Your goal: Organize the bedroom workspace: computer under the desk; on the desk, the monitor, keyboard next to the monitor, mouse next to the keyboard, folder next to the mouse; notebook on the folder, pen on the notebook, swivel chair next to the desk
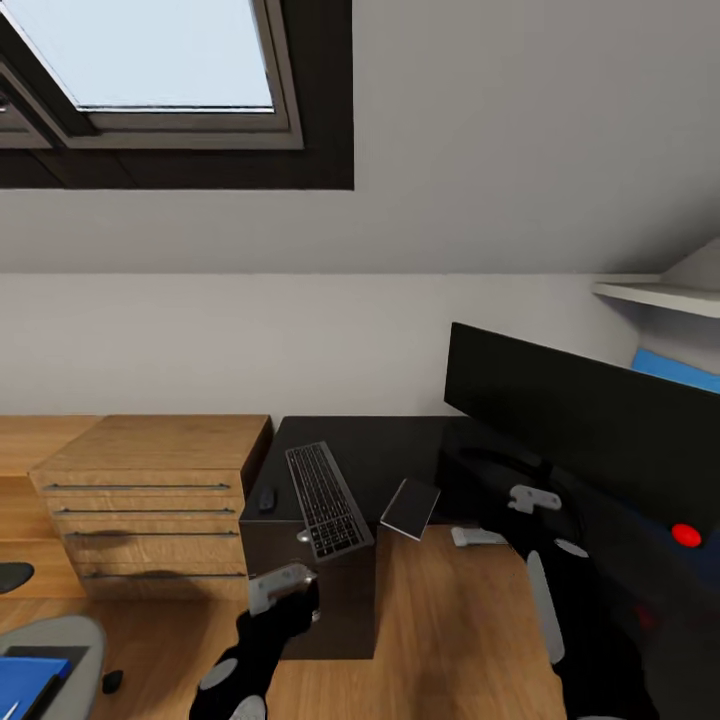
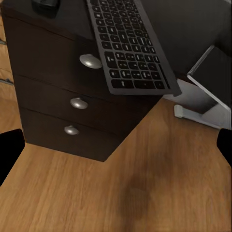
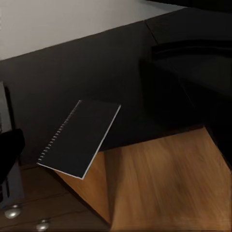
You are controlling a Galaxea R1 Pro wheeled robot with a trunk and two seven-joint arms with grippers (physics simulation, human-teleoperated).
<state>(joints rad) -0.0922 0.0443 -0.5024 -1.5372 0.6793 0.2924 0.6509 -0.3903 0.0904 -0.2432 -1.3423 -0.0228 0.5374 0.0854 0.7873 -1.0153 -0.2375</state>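
A glossy black top is seen on the large L-shaped desk (image 1: 390,460), faint reflections carried across it. Matt black keys are set in the silver-grey frame of the long slim keyboard (image 1: 324,498). Rounded brushed-metal knobs (image 2: 90,61) are shown on the dark drawer fronts. Warm smooth wood grain is displayed by the floor (image 2: 145,193) and the light wooden drawer chest (image 1: 150,500). A wire spiral edge is noted on the thin dark matt notebook (image 3: 82,136).
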